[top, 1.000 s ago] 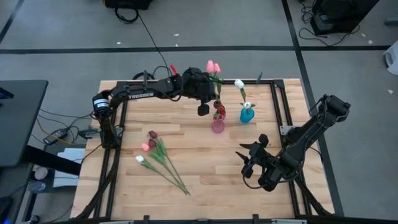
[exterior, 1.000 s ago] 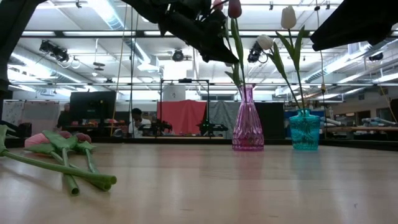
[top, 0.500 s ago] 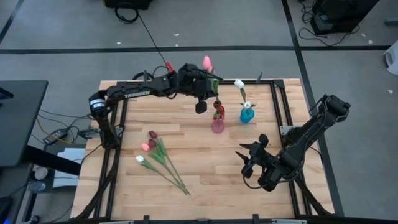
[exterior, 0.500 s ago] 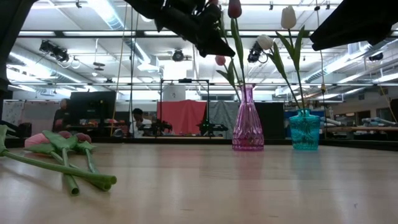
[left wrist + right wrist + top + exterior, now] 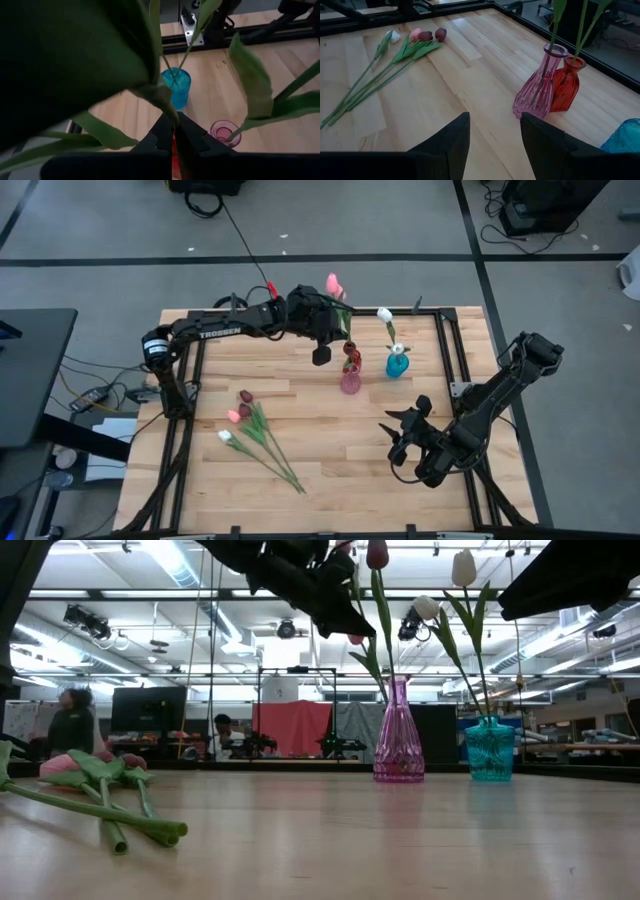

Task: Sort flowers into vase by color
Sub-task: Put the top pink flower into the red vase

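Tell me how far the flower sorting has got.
Done: a white tulip stands in the blue vase, and stems rise from the pink vase and red vase. In hand: the left pincer, shut on a pink tulip, is above the vases. Left: four flowers lying on the table; the right pincer waits open.

Four loose tulips (image 5: 252,428) with pink, white and maroon heads lie bunched at lower left of centre, stems fanning toward lower right. A pink tulip (image 5: 333,284) is lifted at top centre, above the pink vase (image 5: 350,382), which holds a maroon one. A white tulip (image 5: 385,315) stands in the teal vase (image 5: 397,364).
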